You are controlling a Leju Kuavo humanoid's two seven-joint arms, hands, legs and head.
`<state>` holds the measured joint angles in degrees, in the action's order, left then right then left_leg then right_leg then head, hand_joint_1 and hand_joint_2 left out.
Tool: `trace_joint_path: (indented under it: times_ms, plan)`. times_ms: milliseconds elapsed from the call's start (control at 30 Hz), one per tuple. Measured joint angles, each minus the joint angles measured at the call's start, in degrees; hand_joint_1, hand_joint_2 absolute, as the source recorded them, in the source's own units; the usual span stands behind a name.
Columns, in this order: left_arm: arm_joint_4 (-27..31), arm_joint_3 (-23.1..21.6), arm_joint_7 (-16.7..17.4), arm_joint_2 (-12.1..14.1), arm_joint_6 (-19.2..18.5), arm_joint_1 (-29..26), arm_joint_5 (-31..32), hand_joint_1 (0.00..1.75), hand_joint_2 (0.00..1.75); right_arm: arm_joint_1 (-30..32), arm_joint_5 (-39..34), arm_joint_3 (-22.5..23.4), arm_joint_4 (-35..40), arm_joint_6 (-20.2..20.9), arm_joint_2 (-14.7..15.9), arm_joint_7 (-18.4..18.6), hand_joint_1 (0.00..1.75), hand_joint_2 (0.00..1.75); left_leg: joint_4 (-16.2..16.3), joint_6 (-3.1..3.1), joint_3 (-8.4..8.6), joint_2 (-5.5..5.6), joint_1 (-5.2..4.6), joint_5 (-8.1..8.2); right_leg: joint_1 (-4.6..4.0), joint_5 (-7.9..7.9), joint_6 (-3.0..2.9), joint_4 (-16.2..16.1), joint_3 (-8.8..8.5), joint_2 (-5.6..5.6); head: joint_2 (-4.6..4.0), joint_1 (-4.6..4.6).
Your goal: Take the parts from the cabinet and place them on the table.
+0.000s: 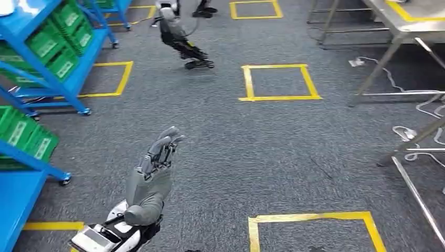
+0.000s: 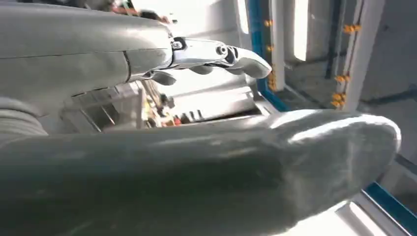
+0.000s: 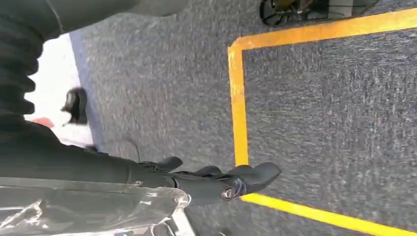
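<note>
My left hand (image 1: 154, 176) is raised over the grey carpet, fingers stretched out and apart, holding nothing. In the left wrist view its thick thumb (image 2: 275, 162) and its fingers (image 2: 221, 54) stand well apart with only background between them. My right hand (image 3: 216, 182) hangs over the floor, its dark fingers (image 3: 255, 174) lying beside a clear plastic cover; it holds nothing. The blue cabinet (image 1: 50, 79) with green bins (image 1: 63, 31) stands at the left. The metal table (image 1: 406, 29) is at the far right.
A second blue rack (image 1: 23, 157) with green bins is close on my left. Yellow tape squares (image 1: 278, 82) mark the carpet ahead and near my feet (image 1: 315, 218). Another robot stands at the far side. White cables (image 1: 420, 113) trail under the table legs.
</note>
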<state>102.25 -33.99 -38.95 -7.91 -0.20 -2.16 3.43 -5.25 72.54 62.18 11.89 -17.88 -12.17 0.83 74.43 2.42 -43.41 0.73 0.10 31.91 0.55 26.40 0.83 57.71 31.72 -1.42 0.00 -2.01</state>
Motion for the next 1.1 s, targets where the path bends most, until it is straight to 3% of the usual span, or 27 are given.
trace_joint_path:
  times_ms: [33,100,133,167,200,233,400,467,500,533,567,600,667,700,733,767,867,900,933,967,1033,1067,1100]
  plan:
    - [-0.02,0.00,0.00,0.09,-0.02,-0.01,0.00,0.00,0.00,-0.05,0.02,0.00,0.00,0.00,0.00,-0.02,0.00,1.75,-0.74,-0.03,0.54,-0.05,0.00,-1.11,-0.05,0.02,-0.01,0.00,-0.04,-0.85,0.00,0.00]
    - [-0.02,0.00,0.00,0.11,-0.07,0.00,0.00,0.00,0.00,-0.32,0.02,0.00,-0.02,0.00,0.00,0.00,0.00,1.75,-9.10,-0.35,5.16,-0.85,-0.10,-5.81,-0.08,0.18,0.07,0.00,-0.23,-2.39,0.00,0.00]
    - [-0.02,0.00,0.00,0.11,-0.07,0.04,0.00,0.00,0.00,-0.41,0.02,0.00,-0.02,0.00,0.00,-0.02,0.00,1.75,-13.77,-0.62,7.95,-2.77,-0.28,-7.52,-0.09,0.32,0.26,0.01,-0.44,-2.92,0.00,-0.02]
    - [-0.02,-0.02,0.00,0.11,-0.09,0.15,0.02,0.00,0.00,-0.40,0.02,0.00,0.00,0.00,0.00,-0.02,0.00,1.75,-16.78,-0.74,9.95,-5.81,-0.69,-7.74,-0.59,0.59,0.60,0.13,-0.49,-3.37,0.00,-0.08]
    - [-0.02,-0.13,0.00,0.07,-0.13,0.32,0.00,0.00,0.00,-0.35,0.02,0.00,0.00,0.00,0.00,-0.06,0.00,1.75,-17.91,-1.27,10.05,-5.21,-0.77,-7.29,-0.75,0.85,0.87,0.52,-0.37,-3.92,0.00,-0.18]
    - [-0.02,-0.17,0.00,0.09,-0.13,0.32,0.00,0.00,0.00,-0.33,0.00,0.00,-0.02,0.00,0.00,-0.09,0.00,1.75,-17.61,-1.40,9.89,-5.08,-0.77,-7.36,-0.76,0.80,0.95,0.39,-0.39,-4.16,0.00,-0.03]
    - [-0.02,-0.18,0.00,0.09,-0.13,0.28,0.00,0.00,0.00,-0.36,0.00,0.00,-0.02,0.00,0.00,-0.11,0.00,1.75,-17.62,-1.49,9.85,-4.96,-0.78,-7.43,-0.76,0.76,1.01,0.34,-0.42,-4.31,0.00,0.05]
    - [-0.02,-0.17,0.00,0.15,-0.13,0.13,0.00,0.00,0.00,-0.49,-0.02,0.00,-0.02,0.04,-0.02,-1.58,0.00,1.75,-17.86,-2.21,9.50,-3.26,-0.97,-7.51,-0.67,0.86,1.69,0.02,-0.93,-5.98,0.00,0.05]
    - [0.04,-0.31,0.00,0.11,-0.52,0.37,-0.37,0.00,0.00,-0.59,0.07,-0.22,-0.02,0.04,-0.02,-2.16,0.00,1.75,-18.33,-3.27,9.84,-1.00,-0.24,-7.97,-0.22,5.92,2.44,8.24,2.60,0.23,0.00,0.79]
    - [0.04,-0.28,0.00,0.15,-0.61,0.35,-0.52,0.00,0.00,-0.41,0.09,-0.26,-0.02,0.04,-0.02,-2.12,0.00,1.75,-18.29,-3.39,9.78,0.25,-0.25,-7.95,-0.18,8.76,2.67,15.83,6.41,1.13,0.00,0.83]
    - [0.02,-0.28,0.00,0.15,-0.63,0.31,-0.63,0.00,0.00,-0.26,0.06,-0.26,-0.02,0.04,-0.02,-2.01,0.00,1.75,-18.28,-3.38,9.81,1.13,-0.26,-7.95,-0.18,9.02,2.72,18.13,7.79,1.27,0.00,0.83]
    - [0.02,-0.28,0.00,0.17,-0.66,0.29,-0.68,0.00,0.00,-0.18,0.07,-0.28,-0.02,0.07,-0.02,-1.97,0.00,1.75,-18.27,-3.37,9.86,1.97,-0.24,-7.96,-0.17,7.84,2.75,17.59,7.87,1.29,0.00,0.83]
    - [0.02,-0.28,0.00,0.15,-0.70,0.29,-0.68,0.00,0.00,-0.26,0.13,-0.35,-0.02,0.04,-0.02,-1.86,0.00,1.75,-18.21,-3.16,10.06,3.73,-0.11,-8.01,0.14,2.85,2.75,9.93,4.68,1.69,0.00,0.81]
    - [0.02,-0.28,0.00,0.15,-0.70,0.29,-0.68,0.00,0.00,-0.29,0.13,-0.39,-0.02,0.04,-0.02,-1.79,0.00,1.75,-18.10,-2.84,10.14,4.54,0.02,-7.95,0.49,0.21,2.90,4.50,2.15,3.19,0.00,0.85]
    - [0.02,-0.28,0.00,0.15,-0.68,0.30,-0.66,0.00,0.00,-0.24,0.13,-0.39,-0.02,0.02,-0.04,-1.68,0.00,1.75,-17.96,-2.42,9.91,5.13,-0.04,-7.90,1.19,0.24,3.22,1.66,0.83,7.27,0.00,0.90]
    - [0.02,-0.26,0.00,0.13,-0.57,0.32,-0.63,0.00,0.00,-0.24,0.13,-0.42,-0.07,0.04,-0.13,-1.53,0.00,1.75,-17.36,-2.06,9.36,5.94,-0.17,-7.91,1.40,0.58,2.84,0.62,0.23,8.24,0.00,0.86]
    - [0.04,-0.17,0.00,0.13,-0.42,-0.10,-0.48,0.00,0.00,-0.23,0.15,-0.44,-0.04,0.00,-0.13,-1.29,0.00,1.75,-18.11,-0.71,8.80,7.91,0.46,-8.80,0.68,0.36,1.56,1.06,0.53,6.24,0.00,0.87]
    - [0.04,-0.17,0.00,0.15,-0.39,-0.14,-0.48,0.00,0.00,-0.29,0.15,-0.44,-0.04,-0.02,-0.15,-1.35,0.00,1.75,-17.93,-0.57,8.62,7.63,0.54,-8.58,0.97,0.03,0.99,0.60,0.40,5.20,0.00,0.94]
    - [0.07,-0.17,-0.02,0.15,-0.35,-0.08,-0.46,0.00,0.00,-0.34,0.22,-0.46,-0.04,-0.13,-0.13,-1.72,0.00,1.75,-16.61,-0.43,8.10,3.85,0.03,-7.43,0.78,-0.03,0.73,0.47,0.29,4.53,0.00,0.47]
    - [0.07,-0.17,0.00,0.15,-0.35,0.04,-0.39,0.00,0.00,-0.29,0.33,-0.48,-0.04,-0.22,-0.15,-2.06,0.00,1.75,-13.25,-0.23,6.43,1.67,-0.01,-5.20,0.58,0.01,0.33,0.47,0.29,3.62,0.00,0.00]
    - [0.07,-0.17,0.00,0.15,-0.35,-0.12,-0.39,0.00,0.00,0.00,0.35,-0.48,-0.04,-0.39,-0.13,-2.23,0.00,1.75,-4.16,-0.02,2.05,0.26,0.01,-0.94,0.24,0.12,0.10,0.48,0.34,1.56,0.00,0.02]
    - [0.07,-0.17,0.00,0.20,-0.35,-0.26,-0.42,0.00,0.00,0.09,0.35,-0.48,-0.02,-0.44,-0.11,-2.23,0.00,1.75,-0.83,0.02,0.45,0.09,0.02,0.01,0.13,0.18,0.01,0.48,0.36,0.50,0.00,0.00]
    - [0.07,-0.15,0.00,0.26,-0.35,-0.39,-0.44,0.00,0.00,0.08,0.39,-0.48,-0.02,-0.44,-0.11,-2.23,0.00,1.75,-0.38,-0.03,0.27,0.03,0.02,-0.43,0.06,0.20,-0.02,0.48,0.33,-0.35,0.00,0.02]
